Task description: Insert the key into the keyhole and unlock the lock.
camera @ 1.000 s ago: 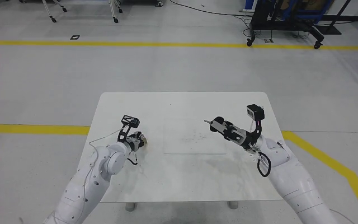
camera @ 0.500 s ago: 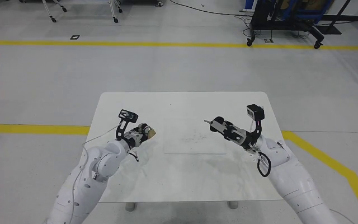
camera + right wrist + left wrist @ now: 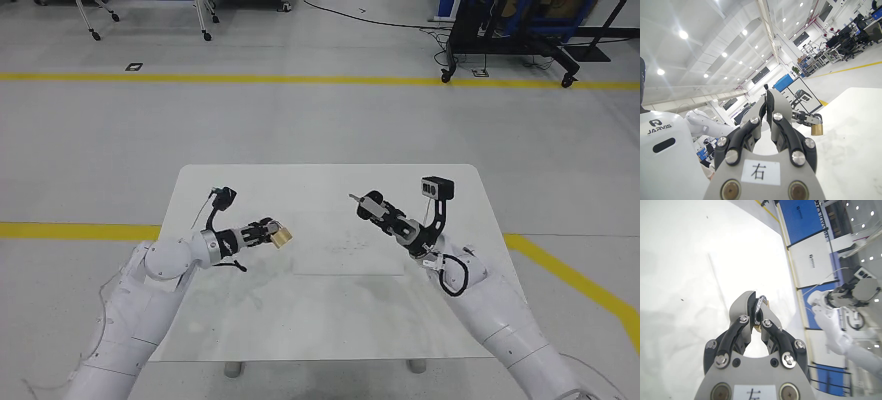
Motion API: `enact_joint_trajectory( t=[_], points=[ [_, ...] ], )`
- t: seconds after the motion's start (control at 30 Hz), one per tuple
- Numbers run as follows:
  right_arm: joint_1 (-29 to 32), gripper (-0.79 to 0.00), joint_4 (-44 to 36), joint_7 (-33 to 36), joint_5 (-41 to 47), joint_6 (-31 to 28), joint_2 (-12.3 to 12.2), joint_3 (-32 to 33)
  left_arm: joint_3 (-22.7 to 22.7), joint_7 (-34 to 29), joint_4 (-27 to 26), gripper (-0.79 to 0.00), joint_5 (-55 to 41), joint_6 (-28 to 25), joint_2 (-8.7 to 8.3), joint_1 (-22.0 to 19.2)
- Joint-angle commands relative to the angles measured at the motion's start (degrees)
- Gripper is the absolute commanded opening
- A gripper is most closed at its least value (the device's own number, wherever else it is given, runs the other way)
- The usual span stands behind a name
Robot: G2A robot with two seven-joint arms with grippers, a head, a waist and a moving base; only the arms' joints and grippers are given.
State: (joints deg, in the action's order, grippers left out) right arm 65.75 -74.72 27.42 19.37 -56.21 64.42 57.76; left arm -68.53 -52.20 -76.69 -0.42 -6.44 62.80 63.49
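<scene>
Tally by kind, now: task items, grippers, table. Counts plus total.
padlock: 1
key: 1
grippers: 2 (left gripper, right gripper)
table: 1
total: 5

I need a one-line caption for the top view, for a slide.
Left gripper holds the lock over the table; right gripper points the key toward it, apart.

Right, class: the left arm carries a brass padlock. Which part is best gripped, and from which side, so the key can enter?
The steel loop, from the loop end, as the left jaws hold it. That leaves the brass body clear of the jaws, its far end bare. The keyhole isn't visible but probably sits there, open to the key in the right jaws.
</scene>
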Motion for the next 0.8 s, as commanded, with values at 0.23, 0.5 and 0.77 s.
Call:
enact_joint_trajectory(
  t=[0.23,0.5,0.77],
  points=[
    [-1.3,-0.785,1.4,-1.3,0.1,-0.1,0.6,-0.9,1.7,-2.0,2.2,-0.785,-2.0,0.3,0.45,-2.5],
    [-0.8,-0.785,-0.1,-1.1,1.1,1.3,0.9,-1.9,0.9,-2.9,3.6,-0.785,-6.0,2.0,0.47,-1.7],
    [-4.1,-0.785,2.4,-1.2,3.3,1.6,3.5,-7.6,2.6,-16.3,12.3,-0.785,-19.8,8.2,1.45,-7.1]
  ],
)
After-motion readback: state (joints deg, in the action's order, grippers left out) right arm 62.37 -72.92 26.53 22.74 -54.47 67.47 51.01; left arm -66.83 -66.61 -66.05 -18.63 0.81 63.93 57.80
